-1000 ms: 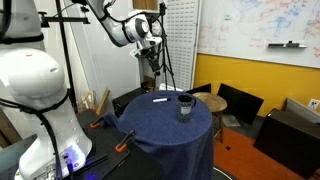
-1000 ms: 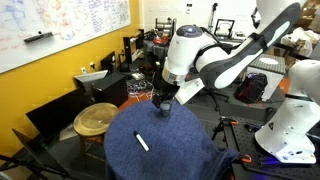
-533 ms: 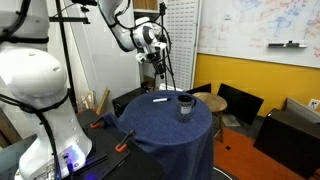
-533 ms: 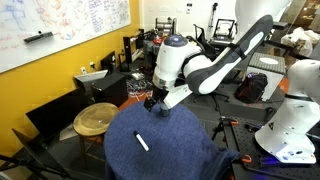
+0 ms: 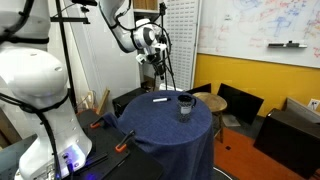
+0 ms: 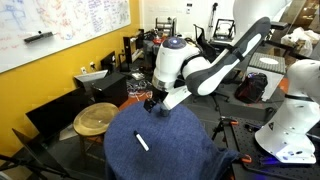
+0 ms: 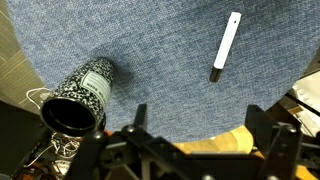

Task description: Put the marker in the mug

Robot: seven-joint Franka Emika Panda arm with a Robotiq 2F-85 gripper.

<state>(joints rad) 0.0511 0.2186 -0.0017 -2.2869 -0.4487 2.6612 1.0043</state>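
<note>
The marker (image 7: 226, 45), a thin white pen with a dark tip, lies flat on the blue cloth of the round table (image 5: 150, 120). It also shows in both exterior views (image 5: 158, 99) (image 6: 142, 142). The black-and-white patterned mug (image 7: 78, 97) stands upright on the table, its opening up (image 5: 185, 105). In an exterior view it is partly hidden behind the gripper (image 6: 164, 109). My gripper (image 7: 203, 125) hangs open and empty well above the table (image 5: 152, 58) (image 6: 153, 100), touching neither. The marker and mug lie apart, beyond its fingers in the wrist view.
A round wooden stool (image 5: 210, 102) (image 6: 97, 120) stands next to the table. Flat black panels stand beyond it. A white robot body (image 5: 35, 90) and orange clamps (image 5: 122, 148) are near the table. A dark tripod stand (image 5: 165, 70) rises behind the table.
From one second ago to half a second ago the arm shifted and dropped a little over the table. Since then nothing has visibly moved. Marker and mug stay in place.
</note>
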